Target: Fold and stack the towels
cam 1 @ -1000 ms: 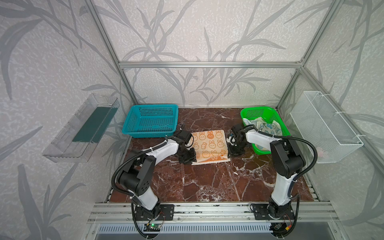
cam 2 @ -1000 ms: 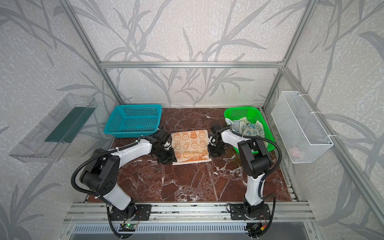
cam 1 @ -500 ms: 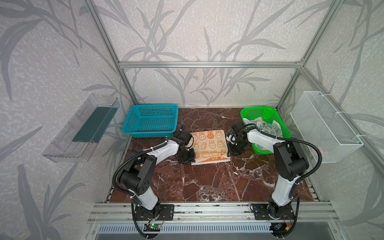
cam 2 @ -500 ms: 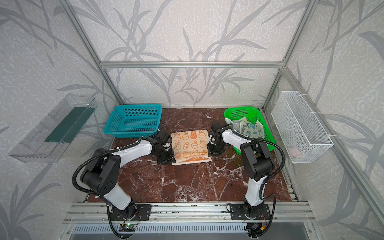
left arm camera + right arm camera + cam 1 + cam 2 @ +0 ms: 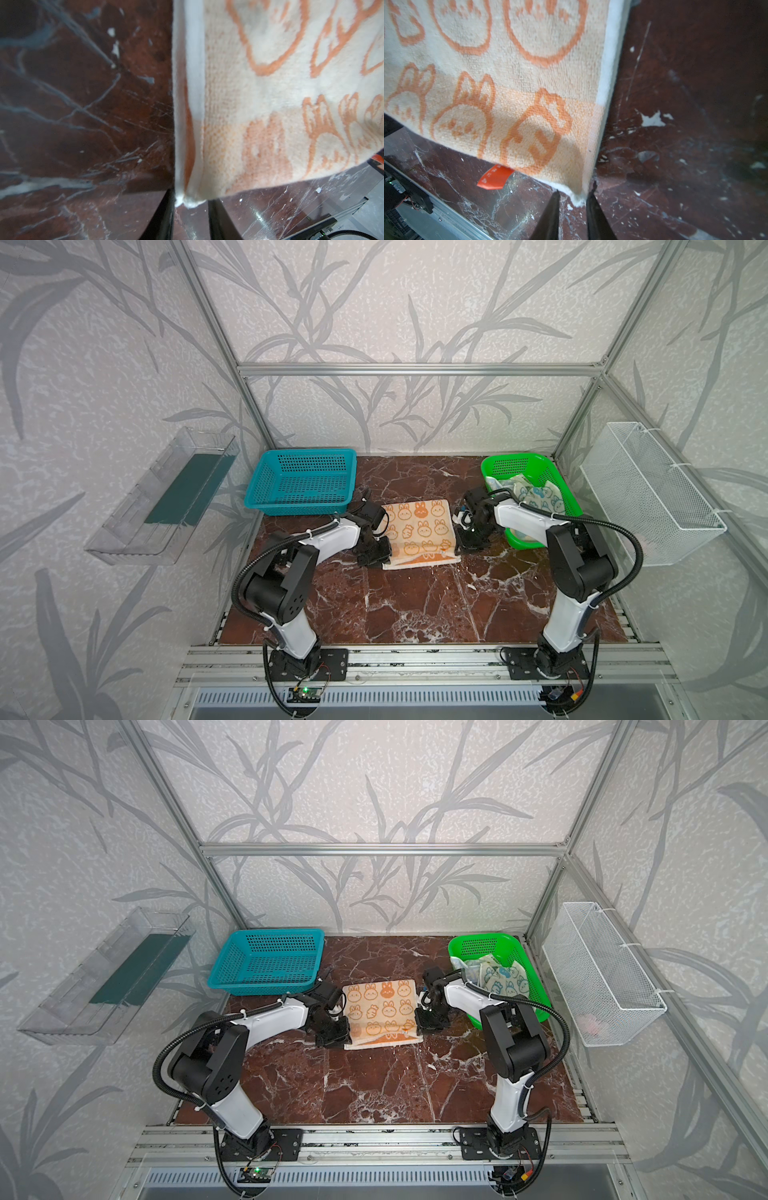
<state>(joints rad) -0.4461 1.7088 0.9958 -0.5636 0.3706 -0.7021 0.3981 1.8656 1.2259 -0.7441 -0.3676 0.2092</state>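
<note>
Upon the red-brown marbled surface [image 5: 415, 605] one peach towel [image 5: 419, 531] is laid flat between one blue basket [image 5: 266, 497] and one green basket [image 5: 523, 458]. In the green basket cream-and-blue towels [image 5: 540, 493] are bunched, and their number cannot be told. Two tools are counted: the left tool [image 5: 189, 196] is narrowed onto the peach towel's near left corner, and the right tool [image 5: 575, 190] is closing around its near right corner.

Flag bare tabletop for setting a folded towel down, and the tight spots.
Free: the marble table in front of the orange towel, between left arm and right arm; also the back strip between blue basket and green basket. Crowded: the towel's near corners, between the closing fingers of left gripper and right gripper.
</note>
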